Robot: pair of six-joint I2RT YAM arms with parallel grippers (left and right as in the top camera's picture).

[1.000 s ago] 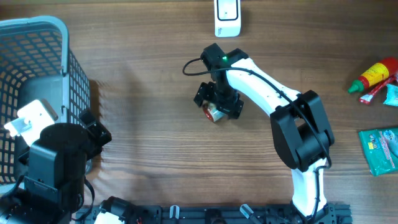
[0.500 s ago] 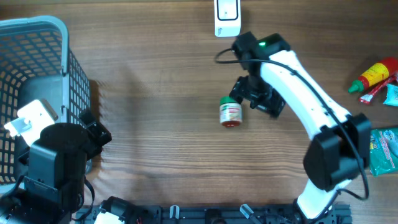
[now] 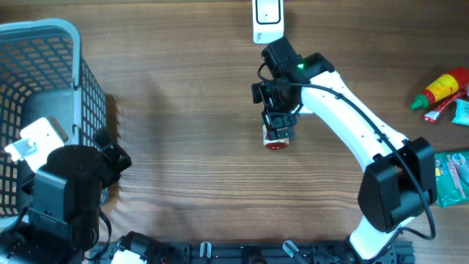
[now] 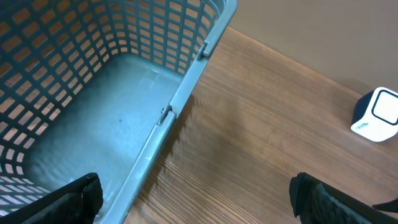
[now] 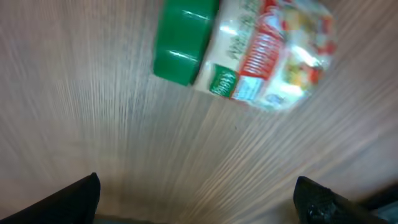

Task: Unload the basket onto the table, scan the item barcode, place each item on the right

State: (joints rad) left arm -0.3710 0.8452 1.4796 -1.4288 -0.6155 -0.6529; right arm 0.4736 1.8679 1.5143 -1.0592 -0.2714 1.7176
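Note:
The item is a small jar [image 3: 278, 140] with a green lid and a red and white label, lying on its side on the wooden table. In the right wrist view the jar [image 5: 261, 53] lies just beyond the fingertips, lid to the left. My right gripper [image 3: 278, 117] hovers over the jar's far end, and the wrist view shows this gripper [image 5: 199, 208] open and holding nothing. The white scanner [image 3: 268, 18] stands at the table's far edge, also visible as the scanner [image 4: 378, 116] in the left wrist view. My left gripper [image 4: 199, 202] is open over the basket's rim, holding nothing.
A blue-grey mesh basket [image 3: 51, 33] fills the left side, and its rim [image 4: 180, 93] runs under the left wrist. At the right edge lie a red and yellow bottle [image 3: 442, 88], a teal pack [image 3: 462, 111] and a green packet [image 3: 447, 176].
The right gripper left the jar, swung out to the right, then came back over it from the far side. The jar now lies slightly further right. The left arm stayed still.

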